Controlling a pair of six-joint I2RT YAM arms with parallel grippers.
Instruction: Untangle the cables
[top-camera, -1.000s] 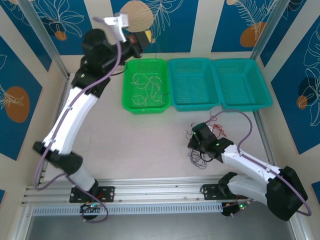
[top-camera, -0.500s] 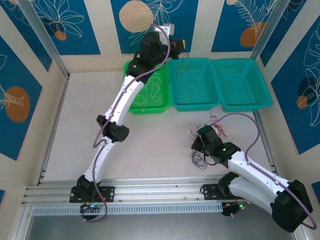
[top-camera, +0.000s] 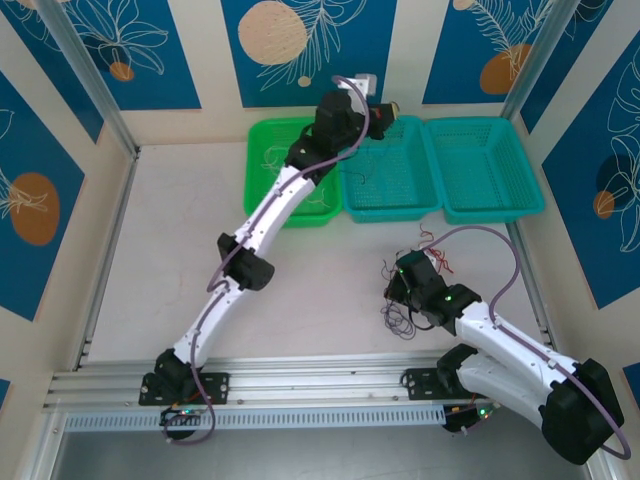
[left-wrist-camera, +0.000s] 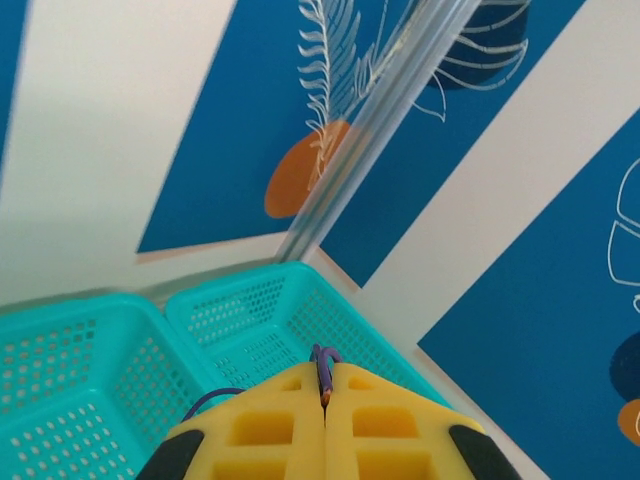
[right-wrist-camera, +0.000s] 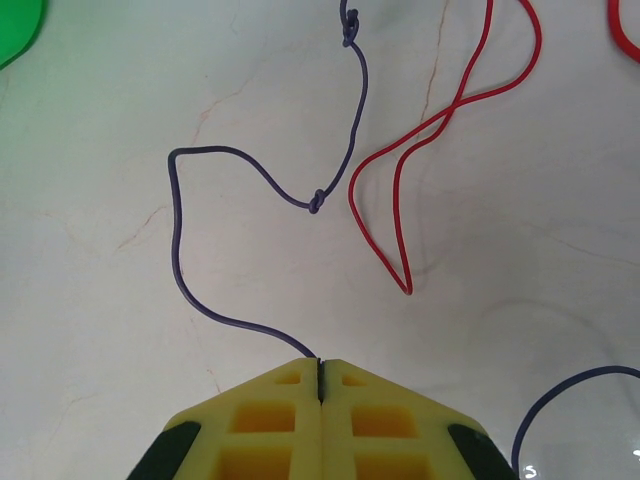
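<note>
My left gripper (top-camera: 386, 108) hangs high over the middle teal basket (top-camera: 385, 200), shut on a thin purple cable (left-wrist-camera: 322, 366) that loops out between its yellow fingertips (left-wrist-camera: 300, 385). Low on the table, my right gripper (top-camera: 402, 272) is shut on the end of another purple cable (right-wrist-camera: 196, 290). That cable curls away over the table with small knots in it. A red cable (right-wrist-camera: 400, 190) lies in a long loop just right of it. In the top view, a dark tangle (top-camera: 398, 320) and red strands (top-camera: 436, 256) lie around the right gripper.
A green basket (top-camera: 262, 215) at the back left holds several pale, curly wires. Two teal baskets stand to its right, the far one (top-camera: 490, 205) by the right wall. The left arm stretches diagonally across the table's middle.
The left arm has swung right, from behind the green basket to above the middle teal basket, still shut. The right arm has shifted only slightly.
</note>
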